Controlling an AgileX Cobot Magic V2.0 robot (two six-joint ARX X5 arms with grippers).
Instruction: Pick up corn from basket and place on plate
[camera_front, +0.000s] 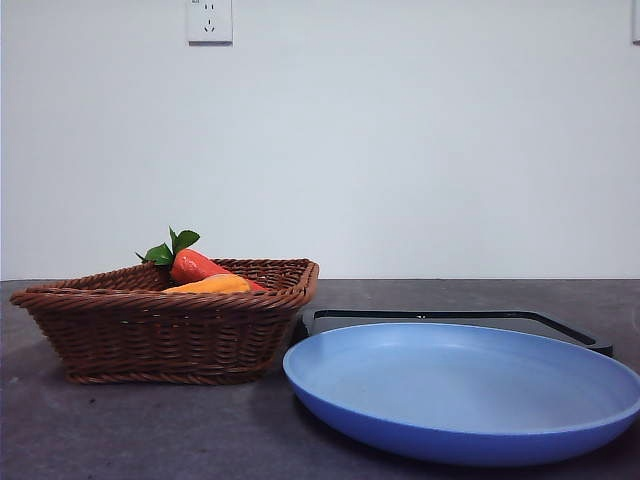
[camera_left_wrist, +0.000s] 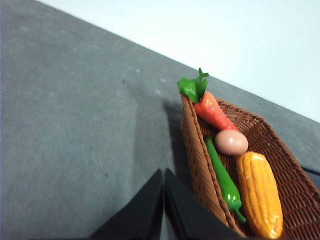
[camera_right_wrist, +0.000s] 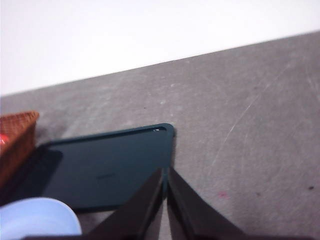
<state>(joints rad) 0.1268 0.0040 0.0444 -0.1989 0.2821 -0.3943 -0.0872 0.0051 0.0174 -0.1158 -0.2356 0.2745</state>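
The corn (camera_left_wrist: 258, 193) lies in the brown wicker basket (camera_left_wrist: 200, 165), beside a pinkish egg (camera_left_wrist: 231, 142), a green pepper (camera_left_wrist: 223, 176) and a red-orange carrot (camera_left_wrist: 214, 110). In the front view only a sliver of the corn (camera_front: 212, 285) shows above the rim of the basket (camera_front: 160, 335). The blue plate (camera_front: 465, 392) sits to the right of the basket, near the front. My left gripper (camera_left_wrist: 163, 175) is shut and hangs over bare table just outside the basket. My right gripper (camera_right_wrist: 165, 176) is shut too, above the corner of a black tray. Neither gripper shows in the front view.
A flat black tray (camera_front: 450, 320) lies behind the plate and reaches the basket's side; it also shows as the tray (camera_right_wrist: 105, 167) in the right wrist view. The grey table (camera_right_wrist: 250, 115) runs to a white wall with a socket (camera_front: 209, 20).
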